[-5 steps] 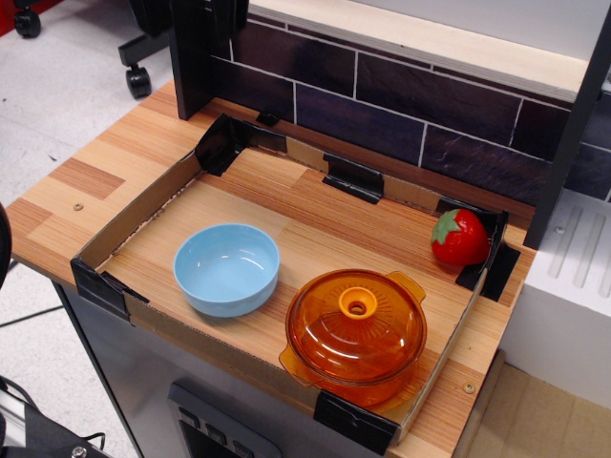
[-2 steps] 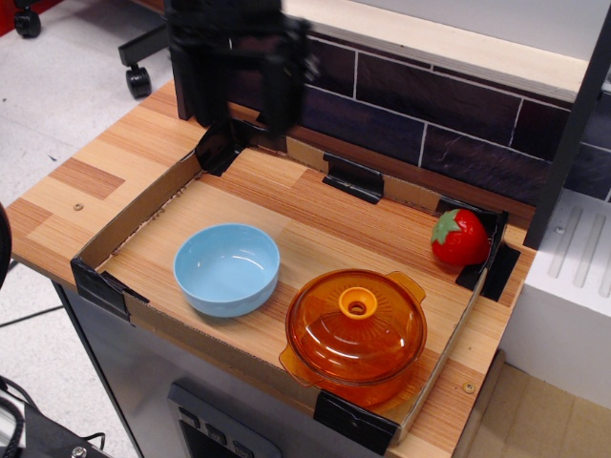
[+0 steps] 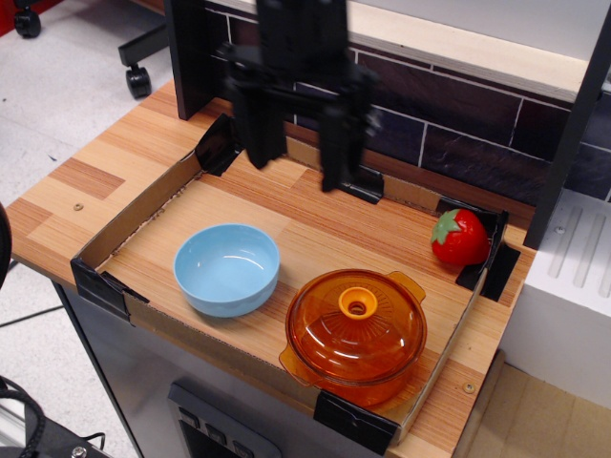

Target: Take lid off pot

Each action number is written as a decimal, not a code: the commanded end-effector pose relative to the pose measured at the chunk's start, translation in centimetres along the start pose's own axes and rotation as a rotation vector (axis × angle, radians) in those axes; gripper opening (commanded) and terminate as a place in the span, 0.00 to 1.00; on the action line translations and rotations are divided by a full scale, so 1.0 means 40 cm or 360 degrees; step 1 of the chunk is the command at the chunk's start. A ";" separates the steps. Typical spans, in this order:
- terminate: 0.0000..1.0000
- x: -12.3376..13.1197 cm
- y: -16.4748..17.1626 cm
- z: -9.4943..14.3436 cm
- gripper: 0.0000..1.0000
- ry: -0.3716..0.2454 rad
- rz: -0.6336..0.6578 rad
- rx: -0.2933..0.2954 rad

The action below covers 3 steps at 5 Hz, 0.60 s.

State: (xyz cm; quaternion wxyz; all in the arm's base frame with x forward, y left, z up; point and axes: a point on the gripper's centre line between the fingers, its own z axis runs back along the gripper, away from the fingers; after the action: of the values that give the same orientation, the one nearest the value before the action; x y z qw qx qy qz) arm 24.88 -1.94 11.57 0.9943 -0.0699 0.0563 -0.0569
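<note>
The gripper (image 3: 298, 157) hangs in the air over the back part of the table (image 3: 67, 205). Its two black fingers (image 3: 256, 134) point down and stand wide apart, with nothing between them. It is a bit blurry, so I cannot see the tips well.

Below it and a little toward the front sits a light blue bowl (image 3: 227, 268) — it has nothing in it. To the right of the bowl, near the front right corner of the low cardboard wall (image 3: 124, 224), stands the orange pot (image 3: 355, 367). The lid (image 3: 356, 327) is on top of the pot, sitting flat, and its little round knob (image 3: 356, 304) pokes up in the middle. A red toy strawberry (image 3: 459, 238) rests in the back right corner, well apart from the pot.

So the job has not really begun — the lid is on and nothing touches it. The gripper is well apart from the pot. I think it has to go over to the knob, come down, pinch it, and then lift the lid up and away.
</note>
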 end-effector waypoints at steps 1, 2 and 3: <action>0.00 0.003 -0.054 -0.013 1.00 -0.0103 -0.0033 0.0027; 0.00 -0.009 -0.075 -0.047 1.00 -0.0086 -0.0049 0.0039; 0.00 -0.017 -0.086 -0.071 1.00 -0.0058 -0.0054 0.0052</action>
State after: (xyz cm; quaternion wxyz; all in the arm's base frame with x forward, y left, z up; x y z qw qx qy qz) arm 23.44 -5.68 8.64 0.9946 -0.0544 0.0492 -0.0738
